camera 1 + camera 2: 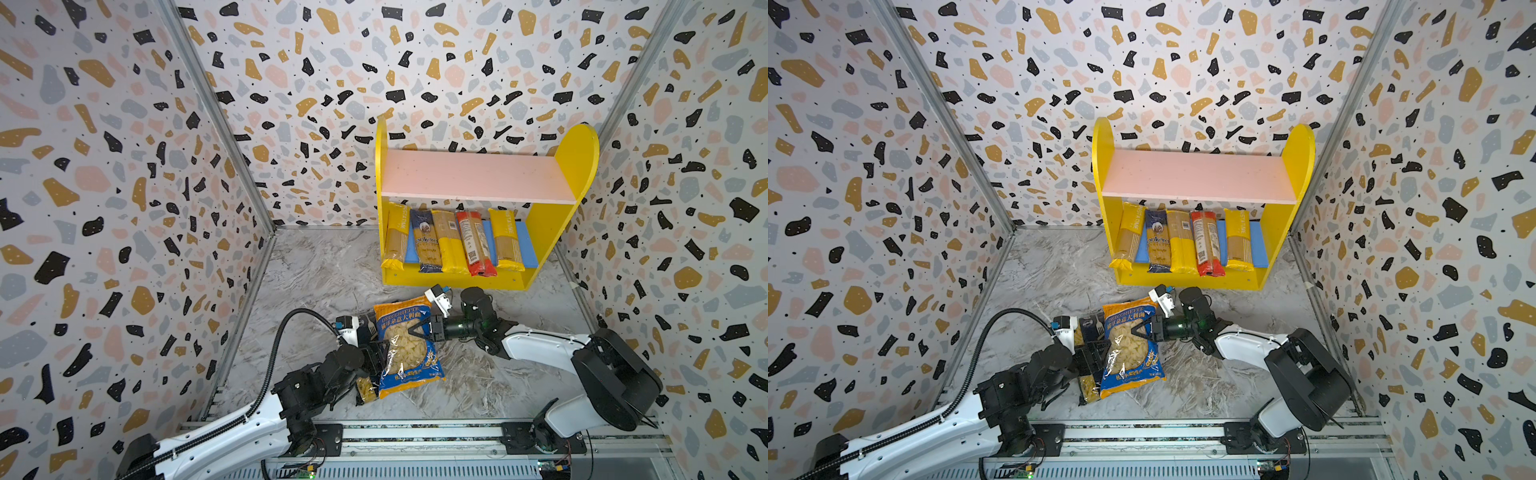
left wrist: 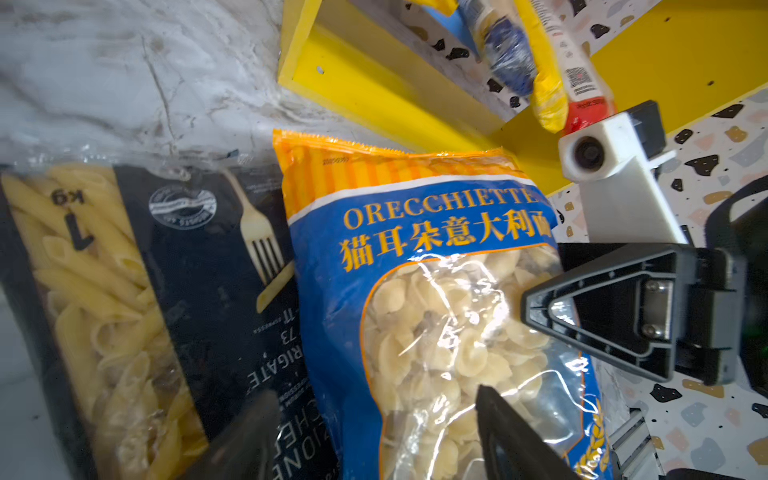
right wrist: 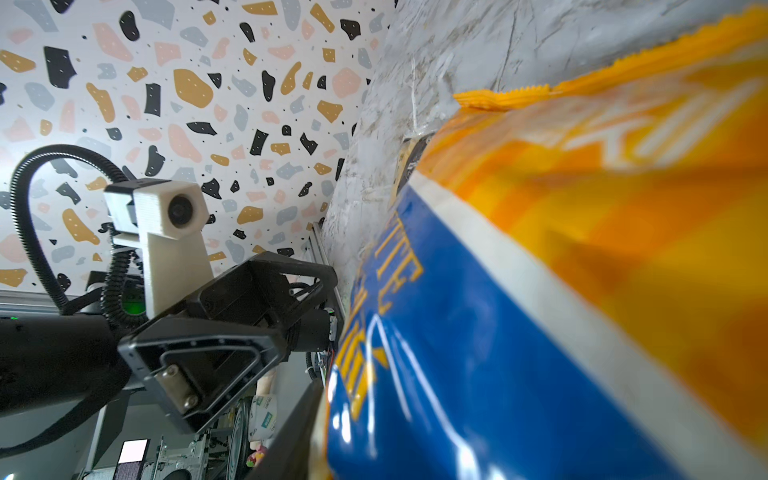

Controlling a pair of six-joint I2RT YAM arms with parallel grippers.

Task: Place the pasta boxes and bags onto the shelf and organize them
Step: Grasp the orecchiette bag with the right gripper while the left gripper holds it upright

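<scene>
- While the right gripper [image 1: 415,331] clamps one edge of the bag [image 1: 401,349], which a top view shows tilted up in front of the shelf [image 1: 469,174] and not yet on it, the slick film may slip free.
- In a top view, the left gripper [image 1: 1102,351] sits at the bag's other edge, over the navy bag [image 1: 1090,386], and may snag it.
- In the left wrist view, its fingers [image 2: 511,440] stand apart and hold nothing, so the bag is held on one side only.
- In the right wrist view, the bag [image 3: 540,291] fills the right half of the frame; if it sags, it could catch the shelf's front.
</scene>
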